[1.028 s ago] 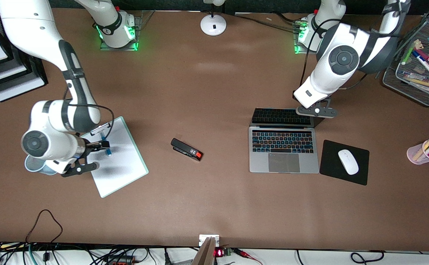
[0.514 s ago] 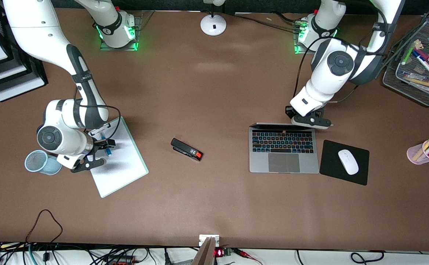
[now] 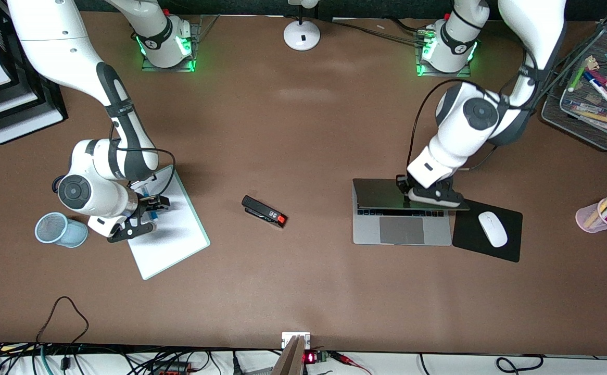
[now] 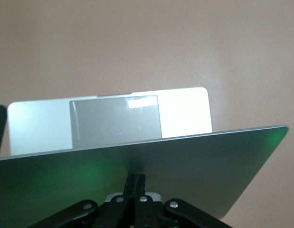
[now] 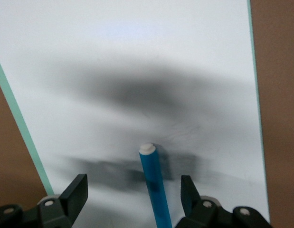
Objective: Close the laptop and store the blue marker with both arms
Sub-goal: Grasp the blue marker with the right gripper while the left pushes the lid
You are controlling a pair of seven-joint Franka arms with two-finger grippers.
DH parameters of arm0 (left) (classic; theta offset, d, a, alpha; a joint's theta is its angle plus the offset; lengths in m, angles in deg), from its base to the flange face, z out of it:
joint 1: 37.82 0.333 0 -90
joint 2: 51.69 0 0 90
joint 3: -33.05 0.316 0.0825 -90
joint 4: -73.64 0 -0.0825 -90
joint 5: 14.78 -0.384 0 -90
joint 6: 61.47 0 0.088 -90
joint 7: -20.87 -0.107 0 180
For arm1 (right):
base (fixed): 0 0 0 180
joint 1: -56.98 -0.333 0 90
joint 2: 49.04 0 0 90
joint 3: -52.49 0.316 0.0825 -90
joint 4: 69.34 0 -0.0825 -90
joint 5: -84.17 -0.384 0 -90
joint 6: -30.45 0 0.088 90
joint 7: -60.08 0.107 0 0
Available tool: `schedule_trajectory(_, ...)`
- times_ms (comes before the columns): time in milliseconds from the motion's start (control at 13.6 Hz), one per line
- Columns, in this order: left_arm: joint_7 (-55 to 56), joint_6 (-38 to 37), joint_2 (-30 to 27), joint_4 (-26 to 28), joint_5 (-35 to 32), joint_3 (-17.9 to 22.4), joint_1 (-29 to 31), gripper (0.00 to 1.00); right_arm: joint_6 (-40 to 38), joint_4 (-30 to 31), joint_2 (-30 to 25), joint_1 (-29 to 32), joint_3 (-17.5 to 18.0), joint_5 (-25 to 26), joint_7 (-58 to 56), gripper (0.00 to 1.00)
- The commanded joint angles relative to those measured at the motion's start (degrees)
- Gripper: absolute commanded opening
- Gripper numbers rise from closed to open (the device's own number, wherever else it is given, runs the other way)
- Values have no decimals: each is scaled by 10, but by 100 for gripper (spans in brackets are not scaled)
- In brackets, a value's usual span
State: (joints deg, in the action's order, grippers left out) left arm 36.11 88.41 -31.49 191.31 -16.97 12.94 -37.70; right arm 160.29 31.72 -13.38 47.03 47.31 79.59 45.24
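Front view, from high across the table: the left gripper (image 3: 431,195) presses on the laptop (image 3: 402,229), whose lid tilts low over the keyboard so that only one row of keys and the trackpad (image 3: 401,229) show. A black mouse pad (image 3: 470,245) with a white mouse (image 3: 492,229) lies just beside the laptop at its 3 o'clock, a pink cup (image 3: 597,219) of markers farther out the same way, and a wire tray (image 3: 590,125) at 2 o'clock.

The left wrist view shows the left gripper (image 4: 136,183) with its fingers clenched together, resting against the grey lid (image 4: 184,166), the trackpad (image 4: 116,126) bright past the lid's edge.

At the right arm's end, the right gripper (image 3: 150,208) sits low over a white board (image 3: 173,234), hiding most of the blue marker (image 3: 152,213). The right wrist view alone makes it plain: the right gripper (image 5: 133,183) is spread wide with the blue marker (image 5: 154,185) on the board (image 5: 137,57) between its fingers (image 5: 78,190), neither touching it.

A blue mesh cup (image 3: 59,229) stands at the board's 9 o'clock and a black stapler (image 3: 264,211) at its 3 o'clock
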Motion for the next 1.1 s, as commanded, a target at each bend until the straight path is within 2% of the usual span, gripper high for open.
schedule_trajectory(0,-8,1,53,-63,-47,7,3,0,11,8,-9,12,3,-14,-39,78)
schedule_trajectory(220,-8,1,90,-99,-82,17,2,0,14,5,-8,14,3,-12,-53,76)
schedule_trajectory(514,-8,9,130,-130,-82,17,2,0,22,5,-2,14,3,-7,-53,63)
schedule_trajectory(881,-8,9,193,-190,-83,17,2,0,26,0,10,14,3,-7,-74,57)
schedule_trajectory(1028,-8,9,211,-198,-83,17,1,0,29,-2,13,14,3,-6,-74,54)
